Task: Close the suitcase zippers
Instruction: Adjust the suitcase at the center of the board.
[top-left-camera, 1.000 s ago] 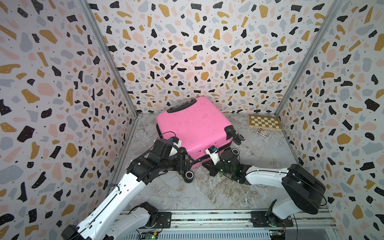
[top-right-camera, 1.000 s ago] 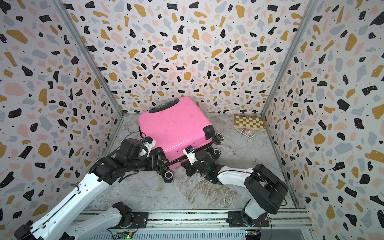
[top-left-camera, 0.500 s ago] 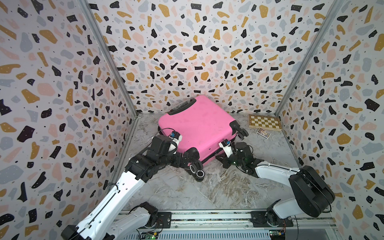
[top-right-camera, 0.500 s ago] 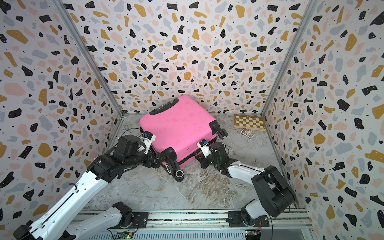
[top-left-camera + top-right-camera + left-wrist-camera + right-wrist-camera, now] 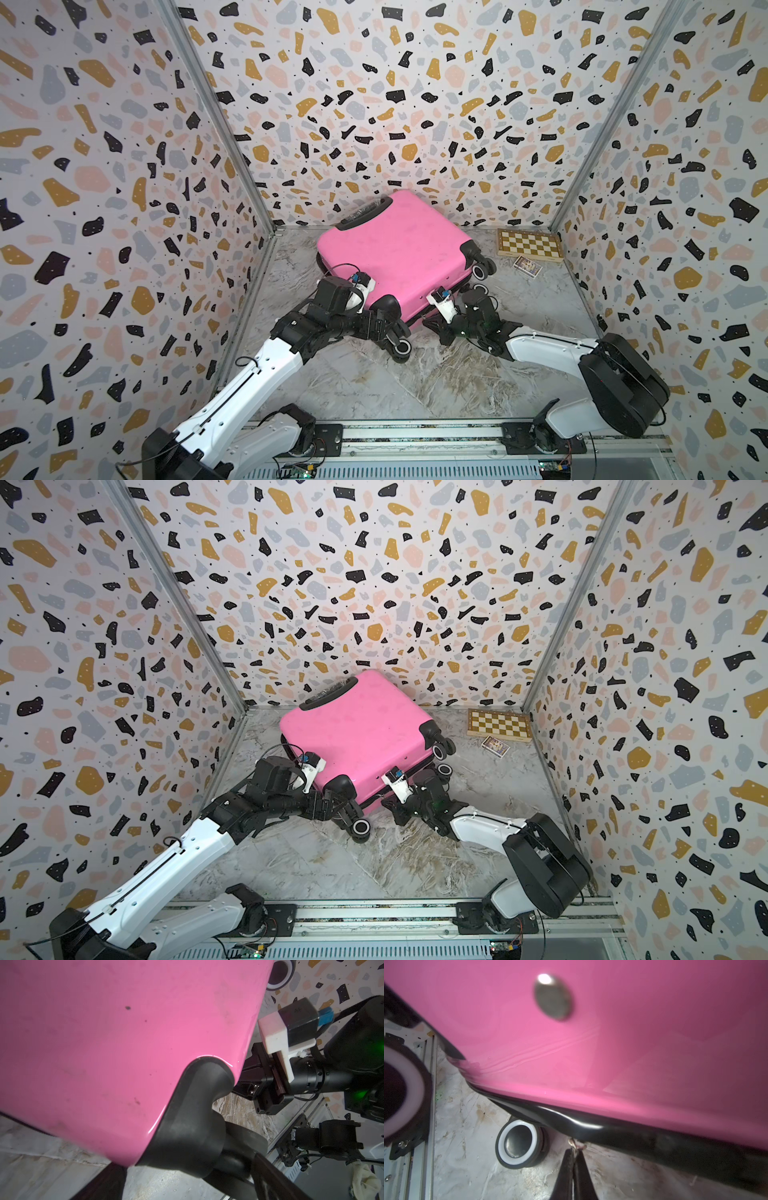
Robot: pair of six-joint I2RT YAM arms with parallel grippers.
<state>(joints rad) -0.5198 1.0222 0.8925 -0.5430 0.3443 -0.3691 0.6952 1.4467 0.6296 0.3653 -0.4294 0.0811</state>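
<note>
The hot-pink suitcase (image 5: 399,249) (image 5: 357,729) lies flat near the back wall with its black handle at the far side. My left gripper (image 5: 386,328) (image 5: 187,1176) is open, its fingers wide on either side of the near corner's black wheel mount (image 5: 193,1115). Floor shows between one finger and the mount. My right gripper (image 5: 574,1152) (image 5: 430,323) is shut on a small metal zipper pull (image 5: 576,1144). The pull hangs from the black zipper band (image 5: 612,1132) along the near side seam.
A wooden chessboard (image 5: 530,245) and a small card box (image 5: 527,266) lie at the back right. Patterned walls close in three sides. The arms' mounting rail (image 5: 415,436) runs along the front. A suitcase wheel (image 5: 401,348) rests on the marble floor between the arms.
The suitcase has turned, and its near corner has swung to the right. My right gripper went right along the seam with the pull. My left gripper followed the corner wheel, jaws slightly narrower.
</note>
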